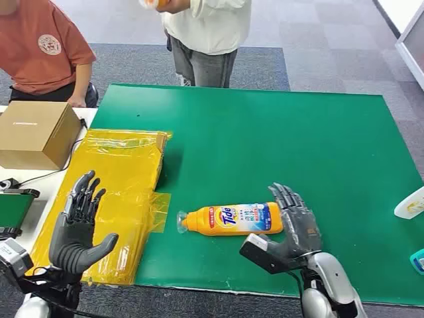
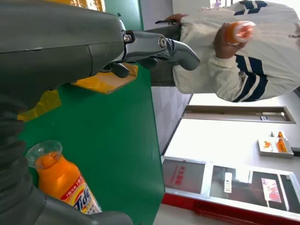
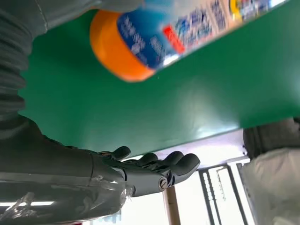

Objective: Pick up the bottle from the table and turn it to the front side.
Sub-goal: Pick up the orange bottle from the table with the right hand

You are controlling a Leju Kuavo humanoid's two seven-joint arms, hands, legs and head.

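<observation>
While the bottle lies flat: the Tide detergent bottle rests on its side on the green mat of the counter, with its clear cap towards the yellow plastic bag and its label facing up.
Right hand: the right hand is just beside the bottom end of the bottle, with the fingers spread apart and holding nothing; I cannot tell if the fingers touch the bottle.
Left hand: the left hand hangs over the yellow plastic bag, well apart from the cap end of the bottle, palm turned inward, fingers stretched and nothing in it.
Step in hand: in my judgement this is the approach before the grasp; the bottle is not yet lifted.
Next move: the right hand probably must come around the bottle body and close on it firmly, then lift and rotate it. The smooth round body may roll or slip if the hold is only at the end.
Around the bottle: a cardboard box stands beyond the bag, and a person stands at the far edge of the counter.
</observation>
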